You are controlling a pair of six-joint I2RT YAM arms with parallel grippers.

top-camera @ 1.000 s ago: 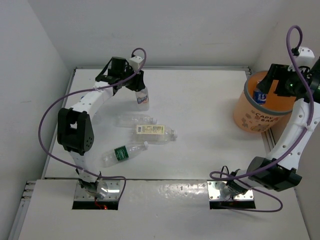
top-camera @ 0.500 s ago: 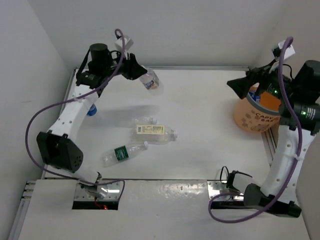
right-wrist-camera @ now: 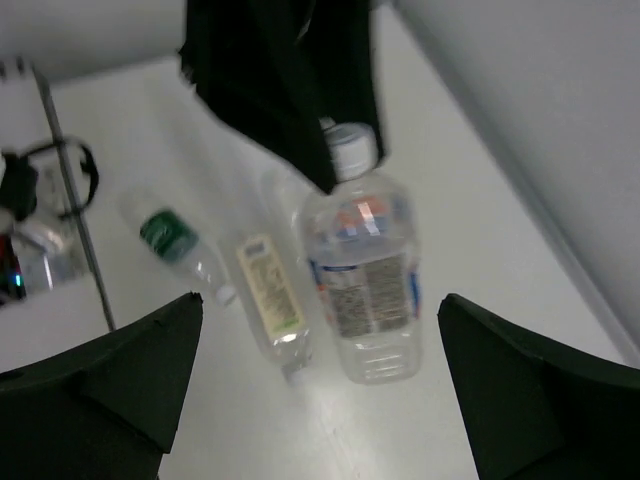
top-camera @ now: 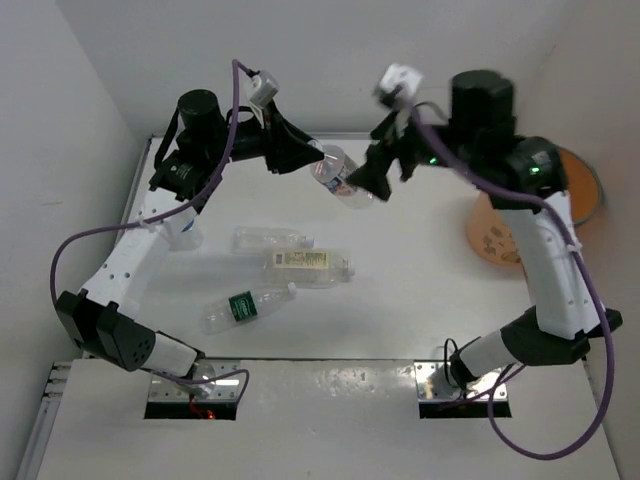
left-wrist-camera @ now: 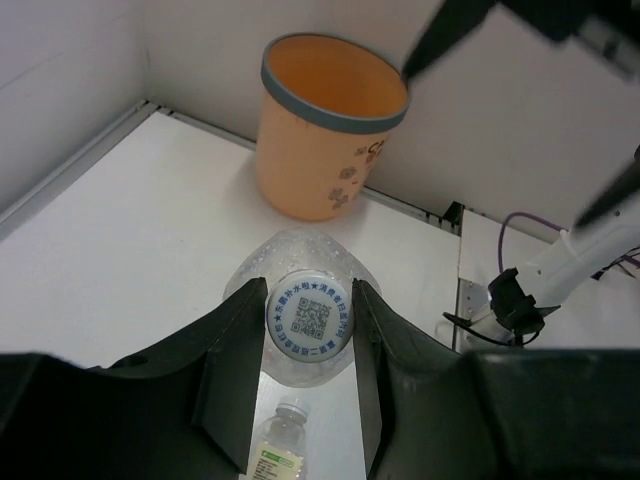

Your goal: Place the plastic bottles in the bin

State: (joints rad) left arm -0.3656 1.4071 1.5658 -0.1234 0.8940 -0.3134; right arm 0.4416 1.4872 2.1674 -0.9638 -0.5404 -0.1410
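The left gripper (top-camera: 305,160) is clamping a clear bottle (top-camera: 338,178) by the neck just under its white cap (left-wrist-camera: 310,318), holding it up in the air well to the left of the orange bin (left-wrist-camera: 330,130). The right gripper (top-camera: 370,180) is sitting just on the bin side of that bottle, jaws spread wide with nothing between them. This is looking like a mid-air handover (the bin seems far for the left arm).

To do it well, the right fingers (right-wrist-camera: 120,370) are needing to straddle the labelled body, clear of the left fingers, and squeeze gently, since thin plastic will likely buckle or slip. The left should be letting go only once that grip is firm. Then it's a carry over the grey rim (left-wrist-camera: 335,88) and a drop.

4 more are waiting on the table (top-camera: 420,290), further from the bin: an unlabelled bottle (top-camera: 268,238), a cream-label bottle (top-camera: 305,260), a green-label bottle (top-camera: 240,305) and one standing partly hidden by the left arm.
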